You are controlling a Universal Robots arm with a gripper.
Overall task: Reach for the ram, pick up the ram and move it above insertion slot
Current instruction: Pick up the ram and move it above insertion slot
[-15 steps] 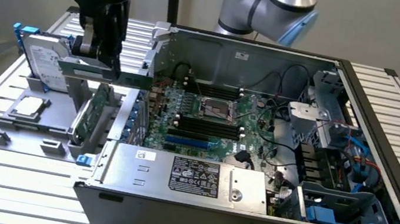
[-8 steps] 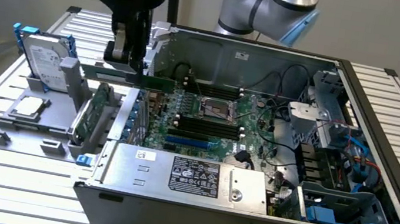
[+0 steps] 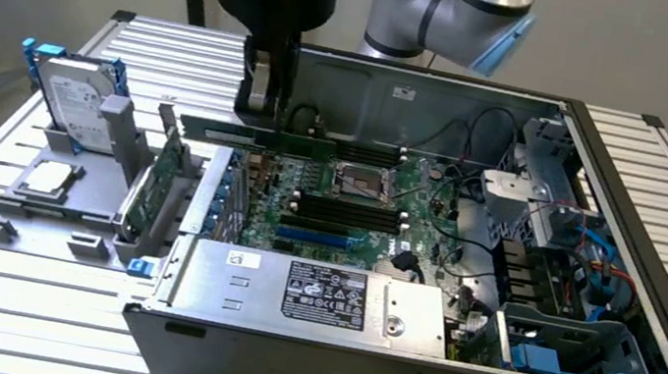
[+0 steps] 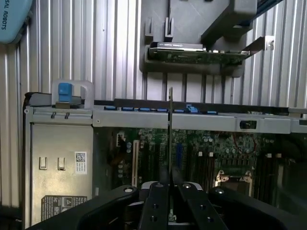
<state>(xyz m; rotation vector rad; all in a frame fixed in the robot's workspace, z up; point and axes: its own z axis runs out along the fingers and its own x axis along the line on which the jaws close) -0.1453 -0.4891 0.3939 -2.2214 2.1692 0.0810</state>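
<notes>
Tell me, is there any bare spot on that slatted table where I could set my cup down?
Yes: the slatted table is bare in front of the grey holder stand, left of the computer case in the exterior view. A strip also runs along the case's far right side. Inside the case it is crowded, and the gripper holds the ram over it.

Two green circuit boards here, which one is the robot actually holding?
The ram, the long thin stick clamped in the gripper and held level above the open computer case. The wider expansion card stands upright in the grey holder, untouched.
</notes>
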